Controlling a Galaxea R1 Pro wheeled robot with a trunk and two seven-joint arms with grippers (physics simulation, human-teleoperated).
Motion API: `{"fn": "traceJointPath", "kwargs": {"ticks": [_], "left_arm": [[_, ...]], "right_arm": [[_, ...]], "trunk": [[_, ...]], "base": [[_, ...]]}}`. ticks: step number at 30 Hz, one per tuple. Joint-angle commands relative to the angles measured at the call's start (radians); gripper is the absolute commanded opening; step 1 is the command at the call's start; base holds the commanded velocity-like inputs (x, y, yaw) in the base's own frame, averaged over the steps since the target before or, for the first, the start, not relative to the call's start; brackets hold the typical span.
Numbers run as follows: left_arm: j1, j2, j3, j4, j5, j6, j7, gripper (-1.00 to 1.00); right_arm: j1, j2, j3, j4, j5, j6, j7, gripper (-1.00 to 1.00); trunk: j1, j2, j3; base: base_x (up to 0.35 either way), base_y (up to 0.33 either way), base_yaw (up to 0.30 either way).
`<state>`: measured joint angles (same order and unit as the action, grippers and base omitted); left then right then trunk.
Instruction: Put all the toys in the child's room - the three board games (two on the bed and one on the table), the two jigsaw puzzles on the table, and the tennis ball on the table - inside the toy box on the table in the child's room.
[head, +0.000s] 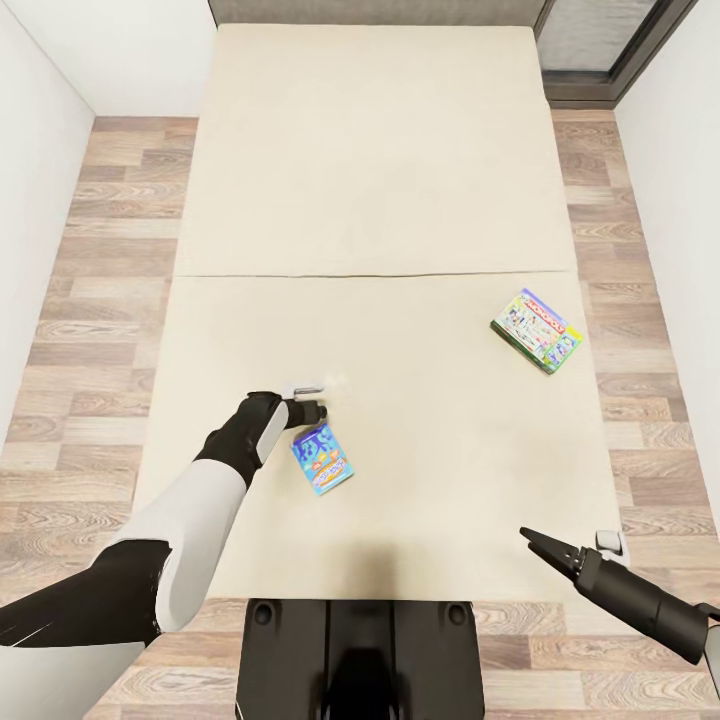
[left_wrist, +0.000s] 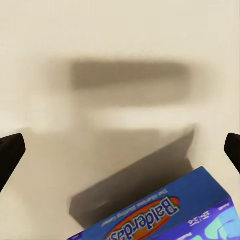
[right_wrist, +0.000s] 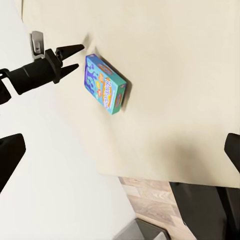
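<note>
Head view: the bed (head: 370, 200) filled most of the frame, w/ wood floor on both sides. The blue board game (head: 322, 458) lay flat on the mattress at lower centre-left. The left gripper (head: 318, 398) hung just above the box's upper edge, fingers apart, holding nothing; I judged it was lined up for a grasp. The second board game (head: 537, 330), white w/ green edges, lay at mid-right, well apart from both arms. The right gripper (head: 533, 541) sat at lower right over the mattress edge, empty; its jaws were wide apart. Probably it waited there to stay out of the way.

Left wrist view: the blue box (left_wrist: 170, 215) was at the bottom right of the frame, tilted, casting a dark shadow on the mattress. Fingertips (left_wrist: 10, 155) showed at both side edges, wide apart, so the box was not yet between them.

Right wrist view: the same blue game (right_wrist: 105, 83) was at upper centre, and the left gripper (right_wrist: 74, 57) was just beside its end, approx. touching.
</note>
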<state>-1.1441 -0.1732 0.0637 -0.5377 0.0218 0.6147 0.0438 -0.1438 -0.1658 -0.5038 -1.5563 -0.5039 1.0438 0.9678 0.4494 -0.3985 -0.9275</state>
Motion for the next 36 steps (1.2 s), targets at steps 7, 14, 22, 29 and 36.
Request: {"fn": "traceJointPath", "kwargs": {"ticks": [7, 14, 22, 29, 36], "left_arm": [[0.0, -0.001, 0.005, -0.002, 0.003, 0.004, 0.002, 1.0], [0.0, -0.001, 0.005, -0.002, 0.003, 0.003, 0.002, 1.0], [0.0, -0.001, 0.005, -0.002, 0.003, 0.002, 0.003, 1.0], [0.0, -0.001, 0.005, -0.002, 0.003, 0.001, 0.003, 1.0], [0.0, -0.001, 0.005, -0.002, 0.003, 0.0, 0.004, 1.0]], "right_arm": [[0.0, 0.0, -0.001, 0.01, 0.007, 0.003, 0.004, 1.0], [0.0, -0.001, -0.002, 0.016, 0.007, 0.003, 0.003, 1.0], [0.0, -0.001, -0.002, 0.017, 0.006, 0.003, 0.003, 1.0], [0.0, -0.001, -0.002, 0.018, 0.006, 0.003, 0.004, 1.0], [-0.001, -0.001, -0.002, 0.018, 0.005, 0.003, 0.005, 1.0]], "trunk": [[0.001, -0.002, -0.001], [0.001, -0.002, -0.001], [0.001, -0.002, -0.001], [0.001, -0.002, -0.001], [0.001, -0.002, -0.001]], "base": [[0.0, 0.0, 0.0], [0.0, 0.0, 0.0], [0.0, 0.0, 0.0], [0.0, 0.0, 0.0], [0.0, -0.004, 0.0]]}}
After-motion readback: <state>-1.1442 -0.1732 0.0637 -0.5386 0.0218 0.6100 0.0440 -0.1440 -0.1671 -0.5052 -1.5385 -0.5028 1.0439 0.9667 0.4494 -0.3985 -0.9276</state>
